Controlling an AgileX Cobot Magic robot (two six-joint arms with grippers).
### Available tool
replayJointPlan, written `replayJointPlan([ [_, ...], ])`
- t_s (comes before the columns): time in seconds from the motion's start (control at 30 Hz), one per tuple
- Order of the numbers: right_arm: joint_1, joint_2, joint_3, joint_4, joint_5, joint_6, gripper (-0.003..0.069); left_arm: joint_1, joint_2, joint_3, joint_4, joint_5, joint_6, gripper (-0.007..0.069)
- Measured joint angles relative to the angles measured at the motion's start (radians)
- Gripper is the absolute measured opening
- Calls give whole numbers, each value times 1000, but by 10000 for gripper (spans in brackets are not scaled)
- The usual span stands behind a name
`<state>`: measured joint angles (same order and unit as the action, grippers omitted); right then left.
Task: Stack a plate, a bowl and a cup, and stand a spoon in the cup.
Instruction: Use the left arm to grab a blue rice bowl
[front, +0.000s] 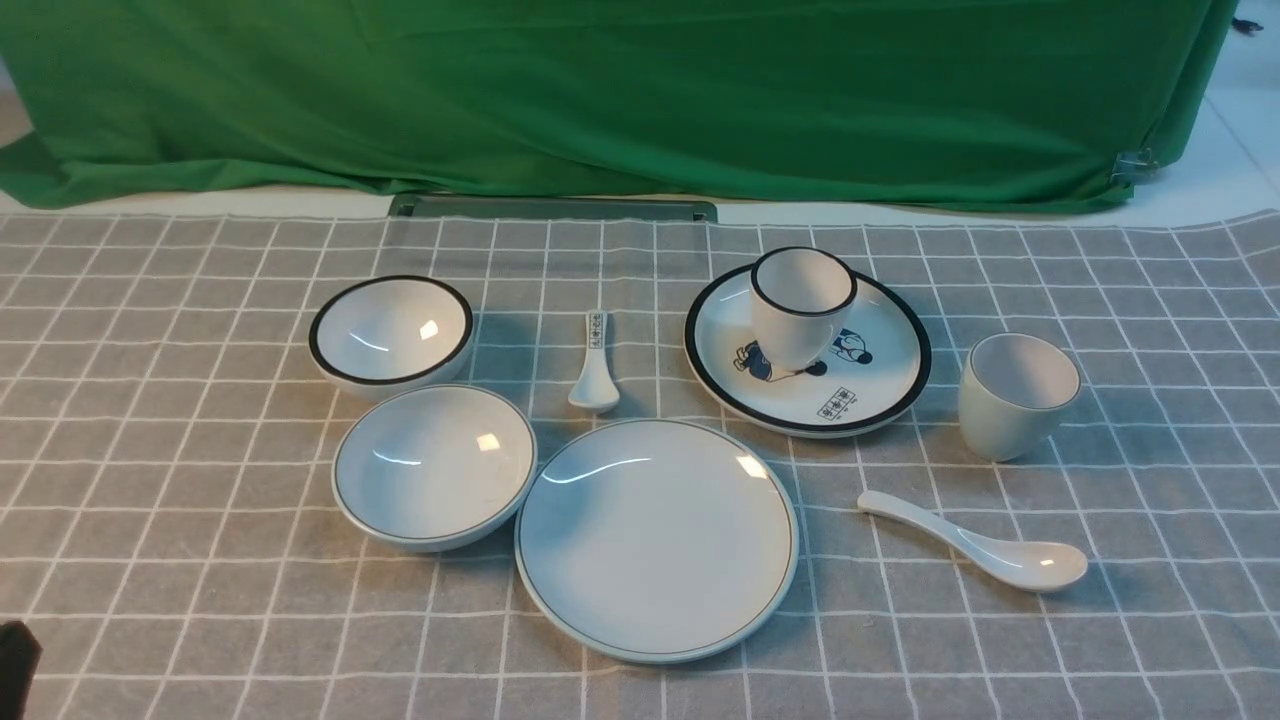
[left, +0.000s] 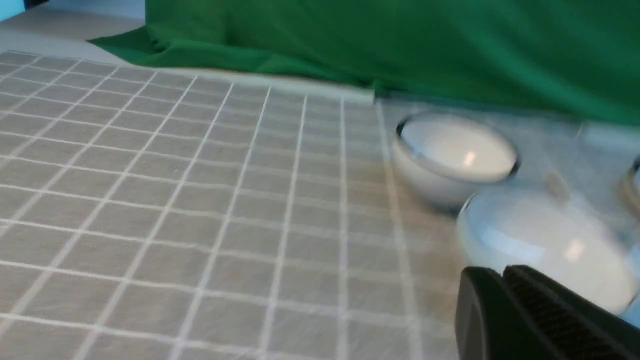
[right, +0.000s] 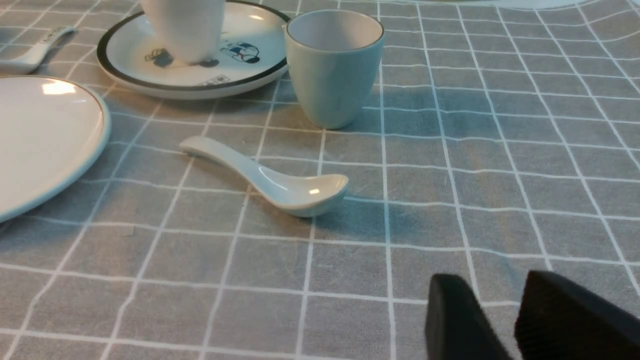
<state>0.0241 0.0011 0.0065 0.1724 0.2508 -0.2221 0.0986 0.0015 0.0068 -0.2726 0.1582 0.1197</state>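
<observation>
Plate (front: 655, 540) near front bench (front: 150, 500) edge, middle; bowl (front: 433, 465) just beside it, leftward; spoon (front: 985, 545), cup (front: 1015, 395) toward right edge. Left pincer (left: 502, 272) closed, empty. Right pincer (right: 492, 281) narrowly parted, empty.

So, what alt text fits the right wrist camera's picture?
A white spoon lies on a grey checked cloth, a plain cup upright beyond it. A plain plate and a cartoon plate sit nearby; the open right gripper is nearest.
</observation>
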Motion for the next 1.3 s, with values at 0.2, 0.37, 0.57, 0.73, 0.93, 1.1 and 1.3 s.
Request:
replayJointPlan([
  [0.2,0,0,0,0,0,0,239,0,0,0,-355,-208,-143,17],
  [0.37,0,0,0,0,0,0,239,0,1,-95,-341,-59,-120,17],
  [0.57,0,0,0,0,0,0,239,-21,200,-359,-316,262,176,17],
  [0.73,0,0,0,0,0,0,239,-107,389,-470,-299,372,293,17],
  [0.93,0,0,0,0,0,0,239,-355,726,-624,-179,529,400,17],
  [1.1,0,0,0,26,-68,34,239,-552,996,-747,-18,609,392,17],
  [1.3,0,0,0,159,-251,366,239,-576,1187,-868,49,696,368,17],
])
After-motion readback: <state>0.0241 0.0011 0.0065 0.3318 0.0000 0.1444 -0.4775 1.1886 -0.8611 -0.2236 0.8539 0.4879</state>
